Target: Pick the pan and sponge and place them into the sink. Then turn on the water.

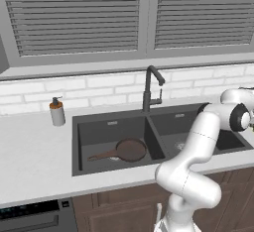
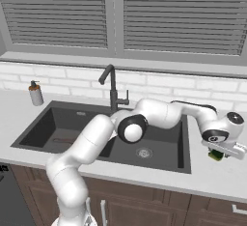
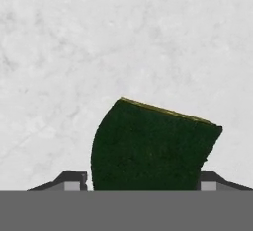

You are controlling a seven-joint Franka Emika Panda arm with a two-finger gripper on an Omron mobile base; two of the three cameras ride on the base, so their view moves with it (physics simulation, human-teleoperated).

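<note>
The sponge (image 3: 153, 146) sits between the gripper's (image 3: 143, 180) fingertips — not clamped, with a thin gap on the left — over the counter (image 3: 74, 52).

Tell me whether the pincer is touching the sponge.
Touching. In the hand view the sponge nearly fills the space between the pincer's two finger tips, its right side meeting the right tip and a thin gap visible on the left.

Both base cameras are sitting behind the arm and looking forward and down over the counter (image 1: 30, 161) toward the shuttered window — the left one is taking in the sink (image 1: 114, 122) from its left, the right one from its right. They are sharing the sink, the faucet (image 2: 112, 89), the soap dispenser (image 2: 35, 93) and the tiled wall. The hand camera is pointing straight down along the gripper (image 3: 143, 181), hovering very near the sponge (image 3: 153, 146) on the marbled counter.
</note>
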